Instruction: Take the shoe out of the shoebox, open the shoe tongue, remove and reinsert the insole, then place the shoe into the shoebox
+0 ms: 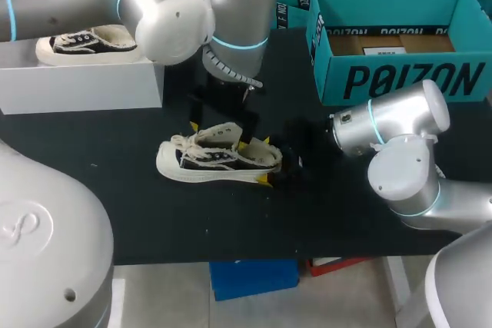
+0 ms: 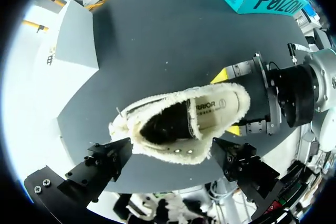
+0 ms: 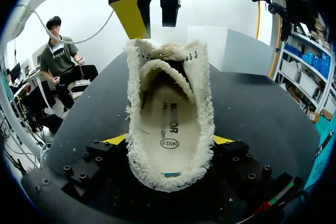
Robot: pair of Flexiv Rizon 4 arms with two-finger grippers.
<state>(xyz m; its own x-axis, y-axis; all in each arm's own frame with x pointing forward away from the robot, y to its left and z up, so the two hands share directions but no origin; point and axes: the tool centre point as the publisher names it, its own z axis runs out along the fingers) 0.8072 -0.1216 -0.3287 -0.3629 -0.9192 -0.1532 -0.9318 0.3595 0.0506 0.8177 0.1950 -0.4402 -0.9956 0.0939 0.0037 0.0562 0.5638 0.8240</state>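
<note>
A cream fleece-lined sneaker [image 1: 219, 160] with a dark upper lies on the black table, toe to the left. Its insole [image 3: 168, 124] shows inside the wide mouth. My right gripper [image 1: 266, 161] comes in from the right, and its yellow tips press the heel from both sides [image 3: 169, 142]. My left gripper [image 1: 221, 134] hangs open just above the laces, pointing down. In the left wrist view its black fingers [image 2: 107, 163] stand apart on either side of the shoe [image 2: 178, 124], not touching it. The teal shoebox [image 1: 400, 74] stands open at the back right.
A second sneaker [image 1: 88, 44] rests in an open white box [image 1: 84, 86] at the back left. Bare table [image 1: 154, 220] lies in front of the shoe. My left arm's elbow looms over the middle back.
</note>
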